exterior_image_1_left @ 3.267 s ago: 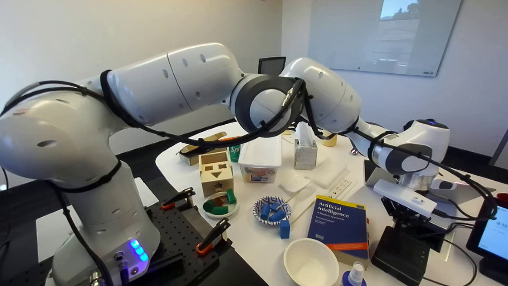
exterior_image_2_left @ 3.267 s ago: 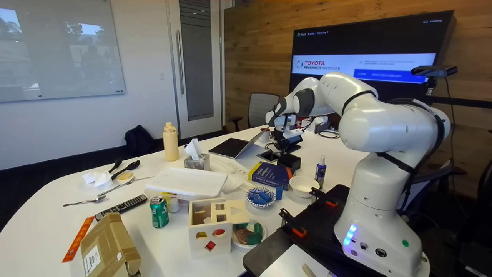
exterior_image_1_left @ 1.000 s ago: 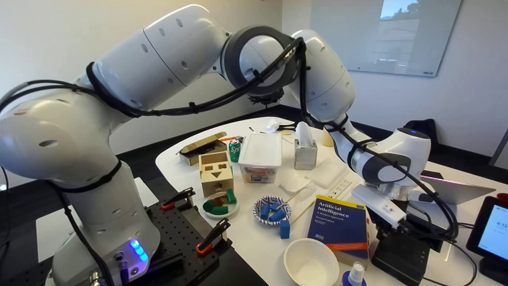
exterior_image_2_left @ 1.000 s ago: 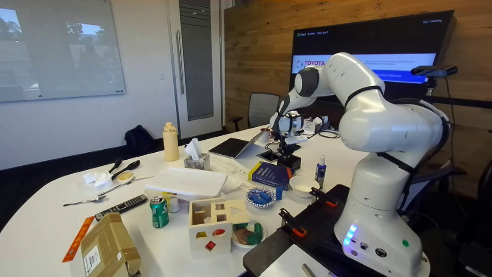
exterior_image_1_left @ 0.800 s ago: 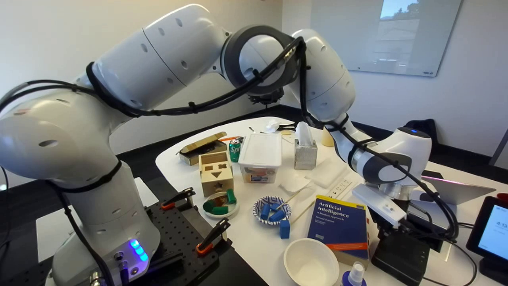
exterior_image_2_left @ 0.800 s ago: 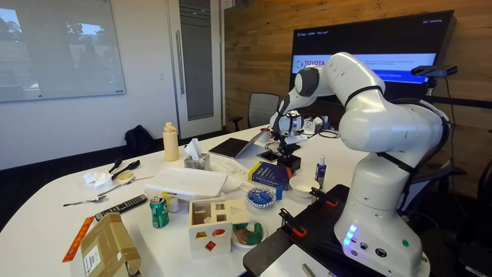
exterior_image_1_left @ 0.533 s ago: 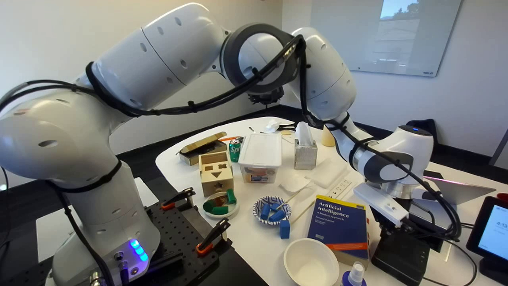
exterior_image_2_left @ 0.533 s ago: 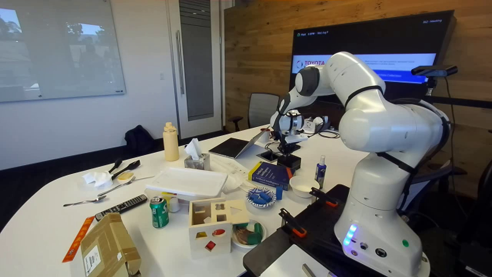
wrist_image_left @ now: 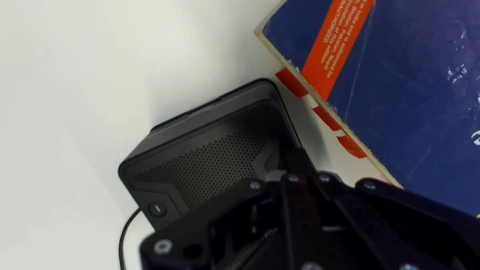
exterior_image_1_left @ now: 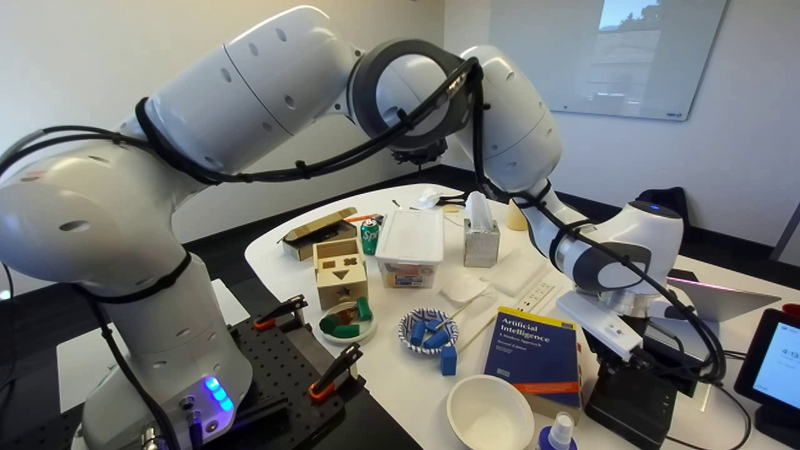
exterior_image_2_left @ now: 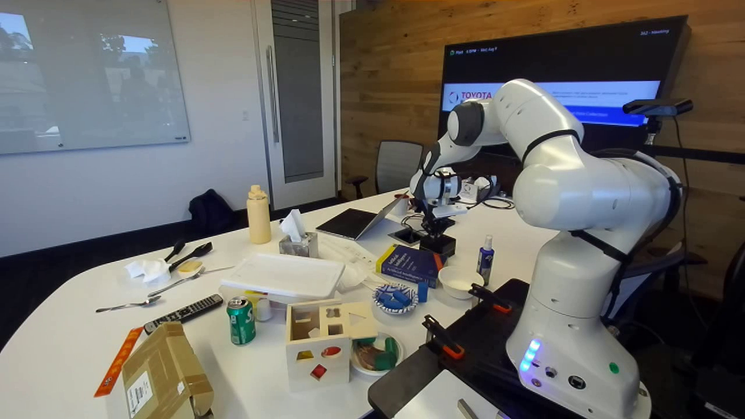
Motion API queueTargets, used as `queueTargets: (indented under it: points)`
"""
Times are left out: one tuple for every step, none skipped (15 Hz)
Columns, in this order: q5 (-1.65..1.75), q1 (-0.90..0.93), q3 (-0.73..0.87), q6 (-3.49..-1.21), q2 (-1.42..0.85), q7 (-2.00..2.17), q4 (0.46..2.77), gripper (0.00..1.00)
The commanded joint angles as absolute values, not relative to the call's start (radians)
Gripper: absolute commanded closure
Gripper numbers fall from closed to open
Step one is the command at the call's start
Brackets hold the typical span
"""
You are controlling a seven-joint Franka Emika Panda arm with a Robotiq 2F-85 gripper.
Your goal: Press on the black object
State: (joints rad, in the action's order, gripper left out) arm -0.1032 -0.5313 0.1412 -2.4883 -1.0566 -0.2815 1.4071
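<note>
The black object [wrist_image_left: 210, 161] is a matte black boxy block with a dotted top face and a small round button. It sits on the white table beside the dark blue book, and shows in both exterior views [exterior_image_1_left: 631, 406] [exterior_image_2_left: 437, 247]. My gripper [wrist_image_left: 296, 157] points down with its fingers together, with nothing visible between them. The fingertips are at the black object's top, near the edge facing the book; contact cannot be made out for certain. The gripper also shows just above the block in an exterior view [exterior_image_2_left: 433, 231]. The gripper hides part of the block.
The dark blue book [exterior_image_1_left: 531, 356] lies beside the block with a narrow gap. A white bowl [exterior_image_1_left: 490, 412] and a spray bottle [exterior_image_2_left: 485, 259] stand nearby. A glowing screen [exterior_image_1_left: 775, 369], a laptop [exterior_image_2_left: 355, 222] and cables [exterior_image_1_left: 737, 406] are around the block.
Since about three seconds ago, my gripper has moved toward the book side and come over the block's near-book part. Over the last second it has barely shifted. The block has not moved.
</note>
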Motion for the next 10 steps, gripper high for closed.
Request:
queueTargets:
  points:
    - [-0.106, -0.534, 0.137, -2.506, -1.056, -0.251, 1.42, 1.0]
    - [-0.106, -0.535, 0.137, -2.506, -1.059, -0.251, 1.419, 1.0]
    - [-0.106, -0.535, 0.138, -2.507, -1.062, -0.248, 1.418, 1.0]
    - [-0.106, -0.535, 0.138, -2.506, -1.064, -0.243, 1.417, 1.0]
    - [-0.106, -0.536, 0.138, -2.506, -1.066, -0.242, 1.417, 1.0]
    - [-0.106, -0.537, 0.139, -2.505, -1.066, -0.242, 1.418, 1.0]
    - [-0.107, -0.538, 0.138, -2.505, -1.065, -0.242, 1.419, 1.0]
    - [-0.107, -0.538, 0.138, -2.505, -1.062, -0.242, 1.422, 1.0]
    - [-0.108, -0.537, 0.137, -2.504, -1.053, -0.242, 1.427, 1.0]
    - [-0.107, -0.535, 0.138, -2.505, -1.044, -0.241, 1.434, 1.0]
